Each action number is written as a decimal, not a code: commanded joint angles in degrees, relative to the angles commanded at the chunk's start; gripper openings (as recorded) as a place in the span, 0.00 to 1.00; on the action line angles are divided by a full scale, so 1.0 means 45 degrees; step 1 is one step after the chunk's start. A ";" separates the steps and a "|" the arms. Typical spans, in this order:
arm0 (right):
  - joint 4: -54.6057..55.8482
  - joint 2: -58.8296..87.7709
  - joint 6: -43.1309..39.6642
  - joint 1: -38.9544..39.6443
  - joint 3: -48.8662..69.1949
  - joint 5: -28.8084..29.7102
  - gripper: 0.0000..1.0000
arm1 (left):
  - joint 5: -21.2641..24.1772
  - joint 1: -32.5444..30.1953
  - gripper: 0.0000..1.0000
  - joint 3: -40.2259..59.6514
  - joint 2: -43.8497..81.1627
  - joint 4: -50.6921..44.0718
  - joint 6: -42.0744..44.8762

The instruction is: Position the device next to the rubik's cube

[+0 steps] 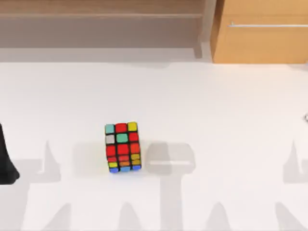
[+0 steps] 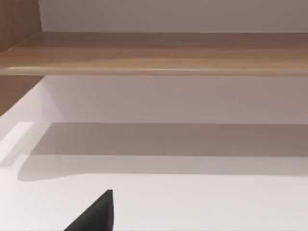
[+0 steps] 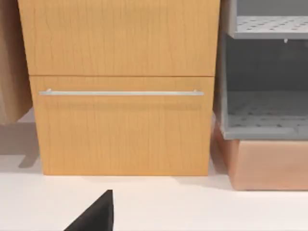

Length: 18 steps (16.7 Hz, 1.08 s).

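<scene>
overhead down on table (image 1: 192, 96), wrists level

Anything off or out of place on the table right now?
Nothing stands out. The rubik's cube sits upright and intact near the middle of the white table. Left arm is parked at the table's left edge.

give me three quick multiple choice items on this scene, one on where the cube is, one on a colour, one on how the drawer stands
1. Where on the table does the rubik's cube stand?
A. far right edge
B. a little left of the middle
C. against the back wall

2. What colour is the handle on the wooden drawer cabinet?
A. silver
B. black
C. red

3. How does the cabinet's drawer stand?
A. pulled fully out
B. removed
C. pushed in

Answers:
1. B, the top view shows it slightly left of centre, on open table.
2. A, a thin silver bar crosses the wooden front.
3. C, its front sits flush with the panel above.
</scene>
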 joint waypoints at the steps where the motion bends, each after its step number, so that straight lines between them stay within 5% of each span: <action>1: 0.0000 0.0000 0.0000 0.0000 0.0000 0.0000 1.00 | 0.0000 0.0000 1.00 0.0000 0.0000 0.0000 0.0000; 8: -0.1558 0.2792 -0.1075 -0.0286 0.2394 0.0028 1.00 | 0.0000 0.0000 1.00 0.0000 0.0000 0.0000 0.0000; 18: -0.7379 1.5797 -0.4765 -0.1224 1.0651 -0.0052 1.00 | 0.0000 0.0000 1.00 0.0000 0.0000 0.0000 0.0000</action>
